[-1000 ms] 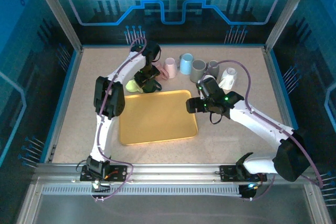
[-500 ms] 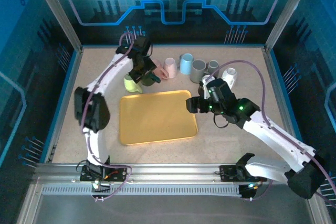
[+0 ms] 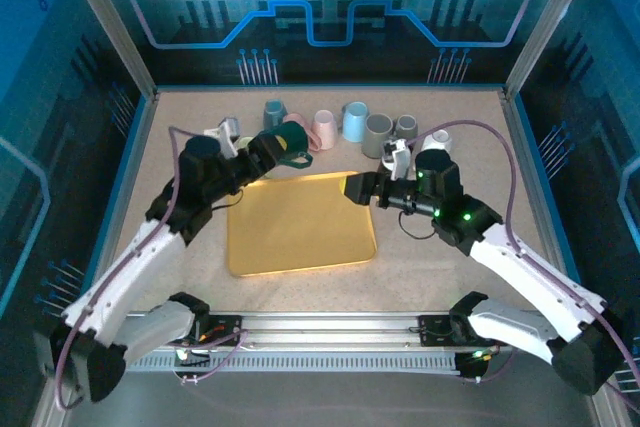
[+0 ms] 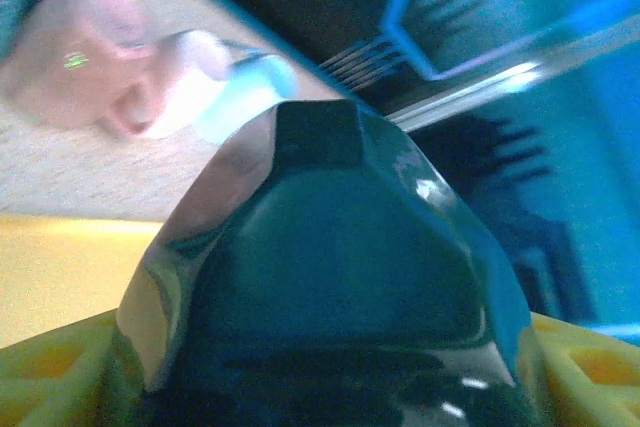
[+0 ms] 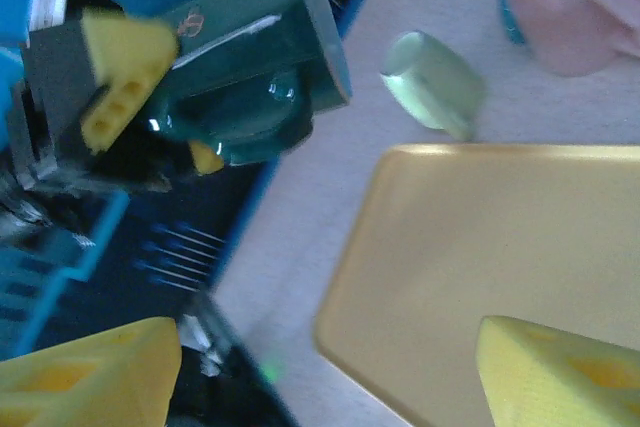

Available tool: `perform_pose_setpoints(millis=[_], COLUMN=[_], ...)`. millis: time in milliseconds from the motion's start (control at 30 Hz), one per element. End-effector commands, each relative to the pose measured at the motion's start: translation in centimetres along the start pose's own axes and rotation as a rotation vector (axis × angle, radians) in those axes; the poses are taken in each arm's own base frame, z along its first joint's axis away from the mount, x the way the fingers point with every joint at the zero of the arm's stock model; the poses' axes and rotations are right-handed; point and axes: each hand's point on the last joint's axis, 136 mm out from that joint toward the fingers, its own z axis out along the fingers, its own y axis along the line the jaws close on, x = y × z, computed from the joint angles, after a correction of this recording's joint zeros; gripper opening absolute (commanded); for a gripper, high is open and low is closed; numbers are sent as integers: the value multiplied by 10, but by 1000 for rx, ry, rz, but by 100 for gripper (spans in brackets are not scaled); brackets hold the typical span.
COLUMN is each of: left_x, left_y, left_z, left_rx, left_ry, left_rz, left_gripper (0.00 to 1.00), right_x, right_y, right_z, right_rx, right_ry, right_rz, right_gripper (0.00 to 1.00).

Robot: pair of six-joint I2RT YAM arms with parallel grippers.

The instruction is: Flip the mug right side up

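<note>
- Left gripper (image 4: 320, 387) clamps the glossy dark green ceramic mug (image 4: 330, 277) between its jaws.
- Right gripper (image 5: 322, 375) has its jaws apart, the mug ahead of them, untouched.

The speckled beige table (image 3: 420, 277) carried a yellow tray (image 3: 300, 227) at its middle. Along the far side sat a blue-grey mug (image 3: 274, 113), a pink mug (image 3: 323, 129), a light blue mug (image 3: 355, 121), a grey mug (image 3: 377, 135) and a white mug (image 3: 436, 147). A pale green mug (image 5: 435, 82) lay just beyond the tray's far left corner.
</note>
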Motion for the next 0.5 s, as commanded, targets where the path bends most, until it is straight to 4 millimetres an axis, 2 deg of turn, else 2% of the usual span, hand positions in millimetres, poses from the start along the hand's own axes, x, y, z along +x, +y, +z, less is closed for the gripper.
perform_pose_setpoints(millis=[0,67,167,333,467], left_x=[-22,-20,-14,-8,-3], left_y=[-91,-96,-103,-104,-104], left_z=[-48,-65,-78,-89,-92], left_rx=[446,495,539,569,578], left_ry=[-182,-219,-212,-223,-211], left_rz=[199,222,251,270,289], left_gripper=[47,45,45,44,44], right_x=[-22,-22,-22,-15,-4], right_y=[63,76,77,97,104], right_z=[7,11,14,7,10], right_rx=[-375,-442,-427,-550,-578], right_ry=[5,7,9,16,61], right_rz=[93,88,90,17,7], right_gripper=[80,85,91,86,82])
